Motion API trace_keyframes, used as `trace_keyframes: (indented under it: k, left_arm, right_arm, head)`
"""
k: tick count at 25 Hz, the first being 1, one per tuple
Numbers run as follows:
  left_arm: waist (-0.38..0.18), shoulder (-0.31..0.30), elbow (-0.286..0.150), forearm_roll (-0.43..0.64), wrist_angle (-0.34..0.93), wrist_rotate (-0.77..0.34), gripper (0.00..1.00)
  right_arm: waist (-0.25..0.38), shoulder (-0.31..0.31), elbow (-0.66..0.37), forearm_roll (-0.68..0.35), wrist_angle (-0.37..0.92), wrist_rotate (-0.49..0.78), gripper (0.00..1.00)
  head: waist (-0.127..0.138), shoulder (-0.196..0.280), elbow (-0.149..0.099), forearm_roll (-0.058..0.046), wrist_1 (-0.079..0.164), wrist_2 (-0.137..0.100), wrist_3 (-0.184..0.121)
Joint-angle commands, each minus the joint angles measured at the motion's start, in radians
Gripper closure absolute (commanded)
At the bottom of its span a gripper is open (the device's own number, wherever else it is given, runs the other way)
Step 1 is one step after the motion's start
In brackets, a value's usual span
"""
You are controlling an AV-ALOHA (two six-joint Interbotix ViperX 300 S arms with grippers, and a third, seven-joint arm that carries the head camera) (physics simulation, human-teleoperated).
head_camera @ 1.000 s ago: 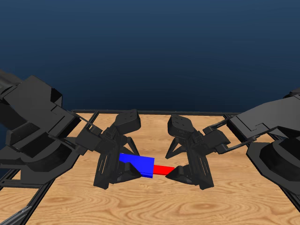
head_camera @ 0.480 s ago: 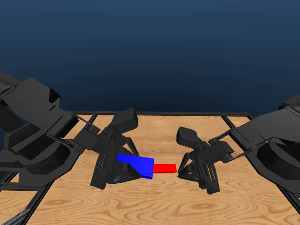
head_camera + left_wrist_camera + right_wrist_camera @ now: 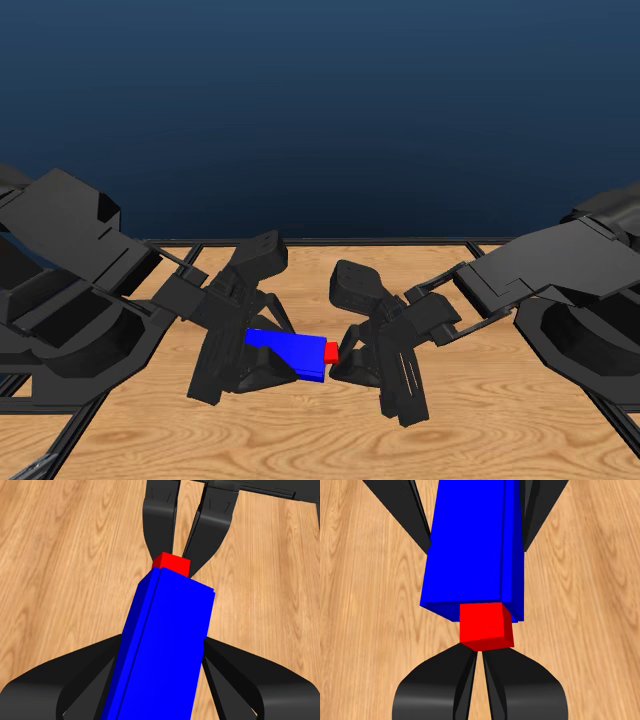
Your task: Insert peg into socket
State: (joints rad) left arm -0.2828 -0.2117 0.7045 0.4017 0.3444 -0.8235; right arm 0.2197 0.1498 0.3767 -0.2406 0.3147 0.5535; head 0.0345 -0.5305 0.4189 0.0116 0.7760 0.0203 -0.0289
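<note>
The insertion is judged nearly complete: most of the peg [image 3: 331, 351] is hidden inside the socket [image 3: 288, 352], and only 1 short red stub is seen outside its hollow end. That stub lies just ahead of the right gripper [image 3: 480, 652], whose jaws are drawn almost together behind it; contact cannot be told. The socket is clamped between the jaws of the left gripper [image 3: 160, 655], above the table [image 3: 500, 430]. Only a final push seems left

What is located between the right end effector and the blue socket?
Only the short exposed end of the red peg lies between the right end effector and the socket, clearest in the right wrist view.
</note>
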Motion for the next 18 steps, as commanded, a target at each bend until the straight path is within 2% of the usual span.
trace_keyframes:
  k: [1, 3, 4, 5, 8, 9, 10, 11, 12, 15, 16, 18]
  left_arm:
    - [0.0, -0.008, -0.015, -0.008, -0.03, 0.022, 1.0]
    - [0.008, -0.018, -0.024, -0.022, -0.054, 0.038, 1.0]
    - [0.009, -0.002, -0.01, -0.02, -0.038, 0.039, 1.0]
    - [0.01, -0.01, -0.011, -0.021, -0.057, 0.04, 1.0]
    - [0.008, -0.02, -0.015, -0.028, -0.048, 0.049, 1.0]
    - [0.009, -0.013, 0.0, -0.028, -0.046, 0.047, 1.0]
    - [0.009, -0.026, -0.013, -0.03, -0.05, 0.05, 1.0]
    - [0.011, -0.016, 0.003, -0.033, -0.049, 0.056, 1.0]
    - [0.01, -0.029, -0.009, -0.03, -0.056, 0.049, 1.0]
    - [0.019, -0.025, 0.023, -0.05, -0.092, 0.071, 1.0]
    - [0.014, -0.038, 0.007, -0.04, -0.083, 0.055, 1.0]
    - [0.025, -0.031, 0.029, -0.064, -0.115, 0.081, 1.0]
  right_arm:
    - [-0.009, 0.034, -0.103, 0.008, -0.009, -0.064, 1.0]
    - [-0.015, 0.065, -0.137, 0.015, -0.008, -0.078, 1.0]
    - [-0.017, 0.075, -0.144, 0.036, -0.008, -0.1, 1.0]
    - [-0.016, 0.096, -0.154, 0.045, -0.007, -0.111, 1.0]
    - [-0.019, 0.101, -0.14, 0.074, -0.015, -0.118, 1.0]
    - [-0.016, 0.096, -0.121, 0.082, -0.018, -0.113, 1.0]
    - [-0.015, 0.088, -0.095, 0.09, -0.02, -0.107, 1.0]
    - [-0.014, 0.081, -0.067, 0.096, -0.02, -0.099, 1.0]
    - [-0.015, 0.072, -0.052, 0.099, -0.025, -0.095, 1.0]
    - [-0.025, 0.009, 0.055, 0.11, -0.051, -0.053, 1.0]
    - [-0.026, -0.003, 0.072, 0.113, -0.05, -0.045, 1.0]
    - [-0.027, -0.036, 0.136, 0.126, -0.109, -0.025, 1.0]
  head:
    - [-0.002, -0.012, -0.011, 0.0, -0.012, 0.001, 0.002]
    - [-0.002, -0.011, -0.013, 0.0, -0.014, 0.0, 0.003]
    - [-0.001, -0.011, -0.013, 0.0, -0.015, -0.001, 0.003]
    - [0.001, -0.011, -0.013, 0.001, -0.015, -0.001, 0.004]
    - [0.005, -0.01, -0.013, 0.002, -0.014, -0.003, 0.003]
    - [0.007, -0.01, -0.014, 0.002, -0.014, -0.002, 0.001]
    - [0.009, -0.009, -0.015, 0.002, -0.015, -0.003, 0.0]
    - [0.01, -0.01, -0.015, 0.002, -0.015, -0.003, -0.001]
    - [0.01, -0.01, -0.015, 0.003, -0.016, -0.003, -0.002]
    - [0.014, -0.011, -0.016, 0.003, -0.022, -0.005, 0.0]
    - [0.014, -0.012, -0.017, 0.003, -0.022, -0.006, 0.001]
    - [0.012, -0.013, -0.018, 0.003, -0.027, -0.006, 0.003]
